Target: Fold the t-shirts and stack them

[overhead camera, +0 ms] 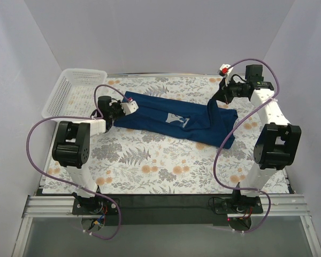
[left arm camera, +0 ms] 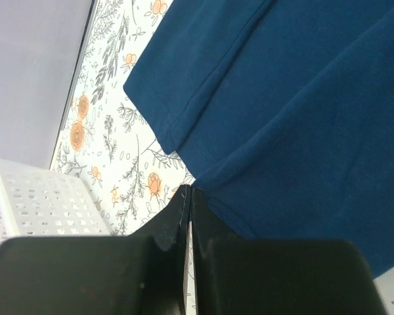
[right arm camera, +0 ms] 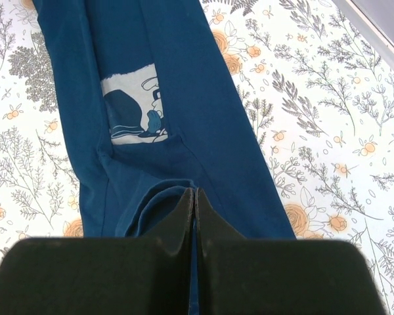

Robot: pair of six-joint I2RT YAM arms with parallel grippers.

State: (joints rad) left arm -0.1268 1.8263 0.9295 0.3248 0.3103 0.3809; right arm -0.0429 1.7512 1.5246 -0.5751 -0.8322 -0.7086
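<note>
At my far left the white lattice basket (overhead camera: 60,94) sits at the edge of the flowered table (overhead camera: 150,168). Just beside it, my left gripper (left arm camera: 189,191) has its fingers pressed together, nipping the hem edge of the navy t-shirt (overhead camera: 166,120) at its left end. A crease runs out across the cloth from that pinch. The t-shirt lies in a long band across the far half of the table, well clear of the basket. Its pale chest graphic (right arm camera: 134,111) faces up near the middle. At the right end the cloth lifts off the table towards my right gripper (right arm camera: 194,191). Its fingers are closed tight on a bunched fold of the fabric, held above the tabletop.
</note>
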